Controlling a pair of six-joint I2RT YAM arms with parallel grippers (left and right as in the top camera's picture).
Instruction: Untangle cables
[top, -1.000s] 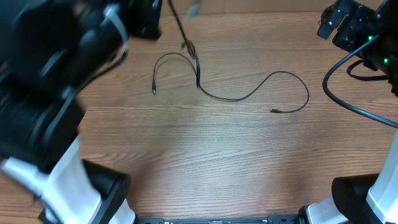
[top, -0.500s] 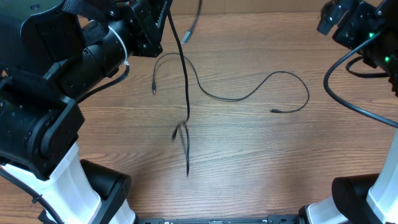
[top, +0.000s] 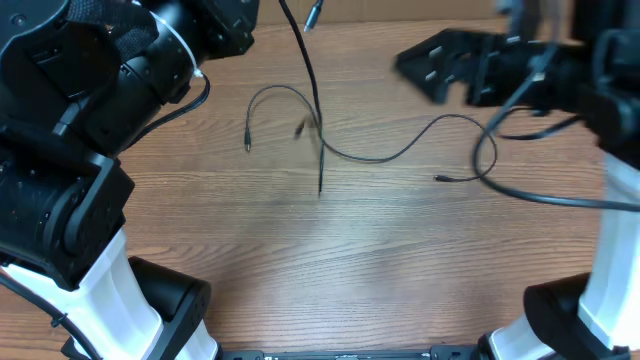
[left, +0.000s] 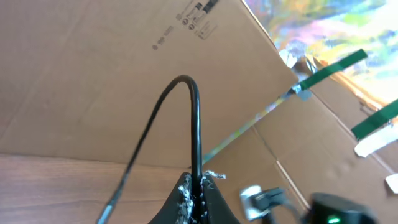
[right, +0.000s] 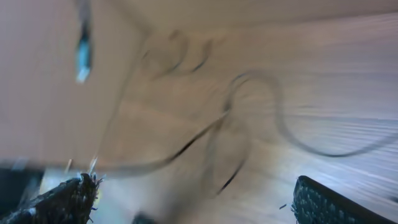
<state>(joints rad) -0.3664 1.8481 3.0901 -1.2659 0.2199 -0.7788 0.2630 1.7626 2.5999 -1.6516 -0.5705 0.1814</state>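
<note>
Left gripper (left: 196, 198) pinched tight on one cable (left: 197, 124), that cable dangling by the table's (top: 400, 270) far edge, second cable (top: 400, 152) snaked mid-table, right gripper (top: 425, 62) spread wide, blurred, near the far edge, cardboard wall (left: 74, 74) behind.

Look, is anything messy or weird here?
Yes. One cable dangles in the air, pinched in the shut left gripper, instead of lying flat. It hangs across the other cable, which curves loosely over the table.

Wood-grain table (top: 400, 260); cardboard panels (left: 74, 81) behind; green tape strips (left: 329, 67).
</note>
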